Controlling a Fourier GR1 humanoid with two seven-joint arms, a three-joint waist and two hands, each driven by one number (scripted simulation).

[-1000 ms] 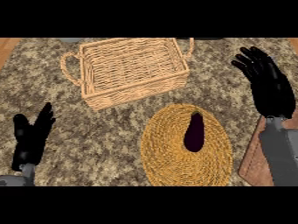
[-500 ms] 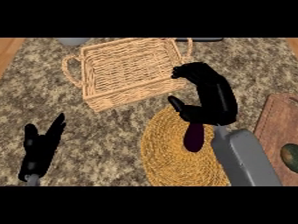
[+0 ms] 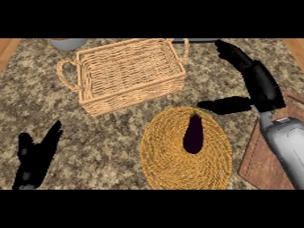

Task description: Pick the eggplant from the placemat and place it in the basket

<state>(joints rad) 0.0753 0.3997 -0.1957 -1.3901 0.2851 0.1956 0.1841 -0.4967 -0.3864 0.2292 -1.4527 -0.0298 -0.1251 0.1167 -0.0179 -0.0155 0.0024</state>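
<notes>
A dark purple eggplant point(image 3: 194, 134) lies on the round woven placemat point(image 3: 167, 156) at the lower middle. Behind it to the left stands the rectangular wicker basket point(image 3: 92, 95) with handles, nothing inside it. My right hand point(image 3: 256, 82) hovers to the right of the basket and behind the placemat, fingers stretched away and thumb pointing left just above the eggplant's top end; it holds nothing. My left hand point(image 3: 35, 158) rests open at the lower left, fingers up.
A wooden cutting board point(image 3: 256, 164) lies at the right under my right forearm. A grey vessel point(image 3: 67, 43) peeks in at the back left. The counter is speckled stone with wooden strips at both sides.
My right hand has lifted off the placemat and swung right and back, uncurling; the eggplant, half hidden before, now lies fully visible on the mat. The left hand barely shifted.
</notes>
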